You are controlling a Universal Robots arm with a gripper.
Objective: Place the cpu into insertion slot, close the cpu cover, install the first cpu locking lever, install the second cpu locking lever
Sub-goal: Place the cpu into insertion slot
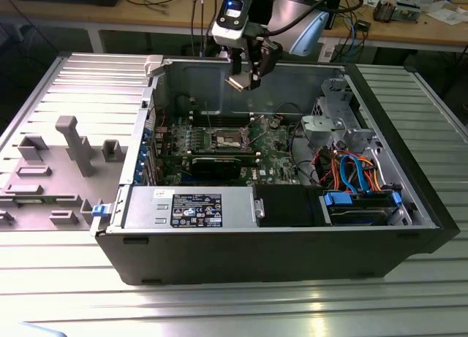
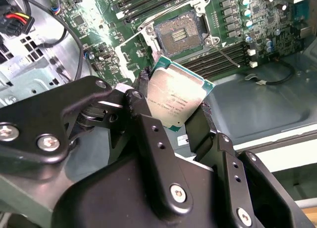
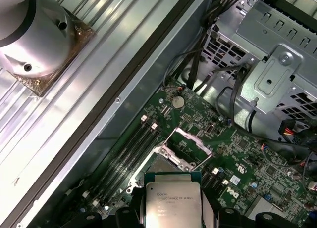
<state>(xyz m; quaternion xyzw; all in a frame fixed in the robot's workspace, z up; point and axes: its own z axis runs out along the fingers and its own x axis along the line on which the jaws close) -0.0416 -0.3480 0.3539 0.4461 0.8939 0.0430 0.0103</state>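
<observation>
My gripper (image 2: 174,100) is clamped on the cpu's (image 2: 171,89) edges. Past it, the second wrist view shows the insertion slot (image 2: 181,36) bare; the first wrist view shows the cpu cover (image 3: 192,139) raised.

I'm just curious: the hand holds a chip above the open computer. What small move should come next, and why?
Probably lower it towards the insertion slot. The hand grips the cpu by its edges, above the board, and the slot looks uncovered and empty.
</observation>
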